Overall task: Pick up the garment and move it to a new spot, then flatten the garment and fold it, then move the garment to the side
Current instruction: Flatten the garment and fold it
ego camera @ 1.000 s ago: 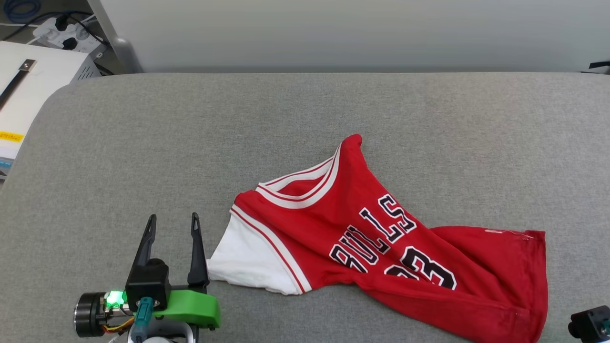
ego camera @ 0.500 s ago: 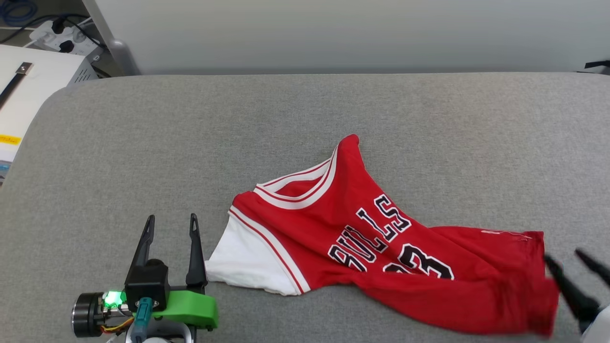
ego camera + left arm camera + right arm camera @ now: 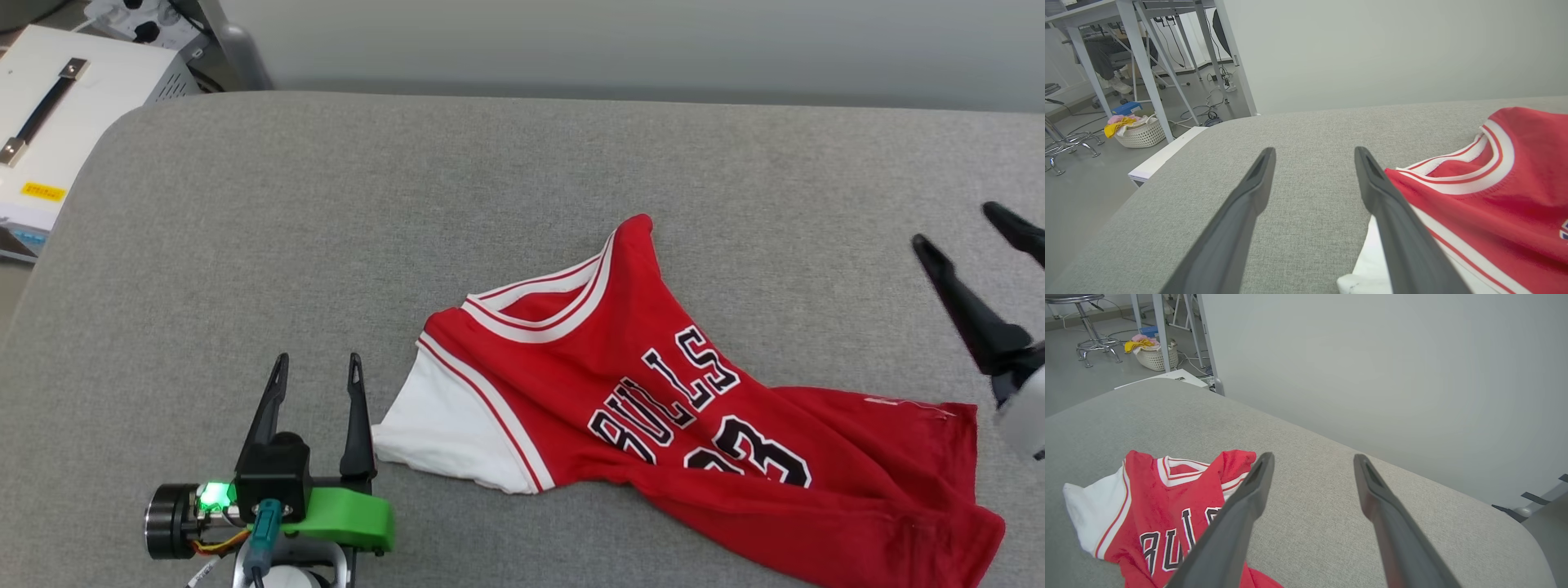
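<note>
Red, white-sleeved garment [image 3: 653, 400] on grey table [image 3: 326, 204].

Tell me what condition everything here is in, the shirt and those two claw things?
garment: unfolded and rumpled, lying front up on the table, held by nothing.
left gripper: jaws open, empty, right next to the garment.
right gripper: jaws open, empty, off to the garment's side.
table: bears the garment.
basket: on the floor, with clothes in it.

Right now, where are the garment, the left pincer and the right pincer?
garment [image 3: 571, 359], head view, red chest fabric below the collar.
left pincer [image 3: 317, 361], head view, midway between its open fingertips.
right pincer [image 3: 954, 223], head view, midway between its open fingertips.
</note>
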### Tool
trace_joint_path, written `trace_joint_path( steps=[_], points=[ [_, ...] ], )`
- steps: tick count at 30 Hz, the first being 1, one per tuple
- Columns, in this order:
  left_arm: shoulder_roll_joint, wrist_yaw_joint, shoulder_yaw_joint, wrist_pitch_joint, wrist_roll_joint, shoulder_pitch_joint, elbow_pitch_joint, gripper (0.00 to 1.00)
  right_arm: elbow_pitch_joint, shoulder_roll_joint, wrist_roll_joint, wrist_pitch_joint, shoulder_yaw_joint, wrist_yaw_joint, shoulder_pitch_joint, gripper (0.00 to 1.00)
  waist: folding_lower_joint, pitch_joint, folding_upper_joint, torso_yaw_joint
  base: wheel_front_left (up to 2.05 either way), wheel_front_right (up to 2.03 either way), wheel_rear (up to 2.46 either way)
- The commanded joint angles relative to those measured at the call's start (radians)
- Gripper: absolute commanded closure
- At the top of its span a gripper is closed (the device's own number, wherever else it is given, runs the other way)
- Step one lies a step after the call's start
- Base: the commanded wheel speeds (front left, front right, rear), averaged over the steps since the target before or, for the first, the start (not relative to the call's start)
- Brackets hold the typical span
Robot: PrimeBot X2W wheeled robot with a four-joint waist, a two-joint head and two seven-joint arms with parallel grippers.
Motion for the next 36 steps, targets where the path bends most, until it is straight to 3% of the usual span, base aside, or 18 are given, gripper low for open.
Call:
trace_joint_path(
  steps=[1,5,6,11,19,26,27,31,36],
  points=[
    [-0.005,-0.001,-0.002,-0.006,0.007,-0.026,-0.003,0.00,-0.002,-0.015,0.007,0.039,0.052,-0.001,-0.046,0.00,0.0000,0.024,0.0000,0.018,0.00,0.00,0.00],
    [-0.010,-0.003,-0.014,-0.006,0.007,-0.049,-0.004,0.00,0.041,-0.070,0.061,0.170,0.236,-0.001,-0.168,0.00,0.0000,0.053,0.0000,0.036,0.00,0.00,0.00],
    [-0.012,-0.003,-0.019,-0.006,0.007,-0.060,-0.004,0.00,0.073,-0.089,0.096,0.233,0.328,-0.001,-0.226,0.00,0.0000,0.067,0.0000,0.044,0.00,0.00,0.00],
    [-0.019,-0.002,-0.032,-0.006,0.005,-0.097,-0.007,0.00,0.204,-0.099,0.164,0.348,0.571,-0.001,-0.380,0.00,0.0000,0.118,0.0000,0.072,0.00,0.00,0.00],
    [-0.029,0.005,-0.049,-0.006,0.000,-0.131,-0.005,0.00,0.405,-0.073,0.179,0.328,0.828,-0.001,-0.489,0.00,0.0000,0.176,0.0000,0.105,0.00,0.00,0.00],
    [-0.033,0.013,-0.050,-0.006,-0.003,-0.135,0.000,0.00,0.524,-0.063,0.214,0.259,0.987,-0.001,-0.511,0.00,0.0000,0.182,0.0000,0.106,0.00,0.00,0.00],
    [-0.033,0.014,-0.049,-0.006,-0.003,-0.133,0.001,0.00,0.530,-0.064,0.213,0.233,0.999,-0.001,-0.523,1.00,0.0000,0.178,0.0000,0.100,0.00,0.00,0.00],
    [-0.032,0.012,-0.047,-0.006,0.000,-0.126,0.007,0.00,0.541,-0.074,0.184,0.110,1.007,-0.001,-0.582,1.00,0.0000,0.153,0.0000,0.078,0.00,0.00,0.00],
    [-0.026,0.010,-0.045,-0.006,0.002,-0.107,0.011,0.00,0.545,-0.109,0.160,-0.027,0.940,-0.001,-0.628,1.00,0.0000,0.108,0.0000,0.041,0.00,0.00,0.00]
  ],
)
